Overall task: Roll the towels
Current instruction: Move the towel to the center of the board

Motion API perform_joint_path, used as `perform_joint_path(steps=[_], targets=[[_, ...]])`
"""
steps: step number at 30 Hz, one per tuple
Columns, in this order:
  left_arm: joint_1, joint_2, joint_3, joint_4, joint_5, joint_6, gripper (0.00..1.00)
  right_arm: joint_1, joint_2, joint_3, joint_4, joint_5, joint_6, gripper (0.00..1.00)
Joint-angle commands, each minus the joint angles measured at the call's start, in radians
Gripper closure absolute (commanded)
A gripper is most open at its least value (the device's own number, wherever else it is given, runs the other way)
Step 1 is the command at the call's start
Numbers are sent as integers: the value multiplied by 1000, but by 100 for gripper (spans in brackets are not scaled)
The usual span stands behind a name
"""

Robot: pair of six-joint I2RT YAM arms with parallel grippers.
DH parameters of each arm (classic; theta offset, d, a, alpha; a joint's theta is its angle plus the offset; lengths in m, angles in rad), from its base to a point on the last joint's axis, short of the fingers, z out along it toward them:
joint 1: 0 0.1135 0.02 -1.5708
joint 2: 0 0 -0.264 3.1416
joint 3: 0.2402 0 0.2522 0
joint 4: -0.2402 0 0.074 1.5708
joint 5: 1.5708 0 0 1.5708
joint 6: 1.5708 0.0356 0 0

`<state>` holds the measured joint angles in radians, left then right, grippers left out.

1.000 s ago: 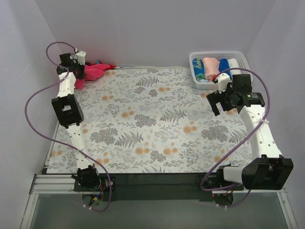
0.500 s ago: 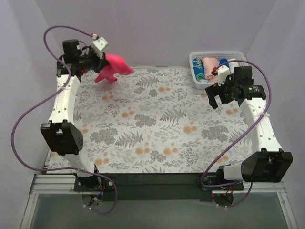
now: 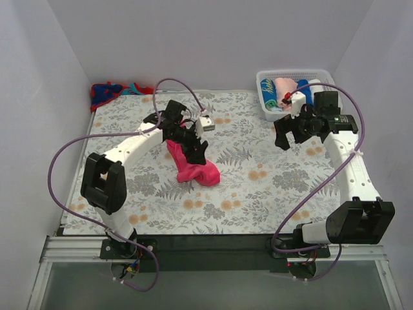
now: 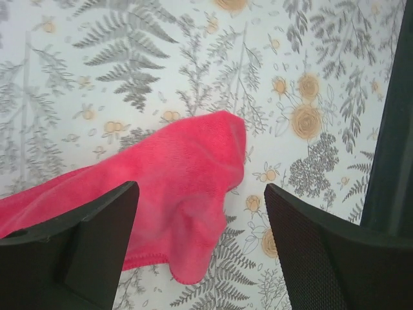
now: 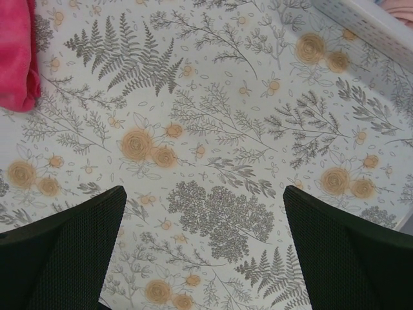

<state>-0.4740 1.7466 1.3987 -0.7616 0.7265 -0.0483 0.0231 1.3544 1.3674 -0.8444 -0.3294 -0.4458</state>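
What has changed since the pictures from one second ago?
The left gripper carried the plain hot-pink cloth towel from the far-left corner to the middle of the floral table cloth and opened over it; it now lies crumpled. The open right gripper, red-and-blue towel and white slotted basket stayed nearly in place.

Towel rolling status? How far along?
Done: several rolls sit in the white basket. In hand: the pink towel lies crumpled mid-table under the left end effector, jaws apart, not yet flattened or rolled. Left: rolling it, plus the red-and-blue towel heaped in the far left corner. Right end effector is open and empty.
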Motion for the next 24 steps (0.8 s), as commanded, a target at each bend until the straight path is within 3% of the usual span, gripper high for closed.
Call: perform_joint_path(steps=[1, 4, 6, 9, 14, 20, 23, 24], targets=[[136, -30, 106, 33, 8, -91, 28, 30, 20, -22, -21, -86, 15, 4], [296, 75, 196, 58, 11, -179, 38, 105, 28, -54, -6, -118, 19, 13], [346, 177, 265, 42, -79, -182, 43, 156, 43, -68, 11, -112, 33, 17], [383, 275, 344, 71, -149, -197, 43, 274, 97, -48, 45, -102, 51, 21], [406, 442, 482, 85, -240, -268, 43, 461, 294, 140, 85, -50, 81, 24], [406, 521, 493, 159, -259, -306, 47, 612, 526, 364, 116, 15, 116, 21], [406, 553, 500, 159, -285, -292, 60, 664, 621, 430, 143, 59, 134, 20], [406, 557, 493, 150, -297, -286, 71, 684, 643, 478, 146, 65, 134, 19]])
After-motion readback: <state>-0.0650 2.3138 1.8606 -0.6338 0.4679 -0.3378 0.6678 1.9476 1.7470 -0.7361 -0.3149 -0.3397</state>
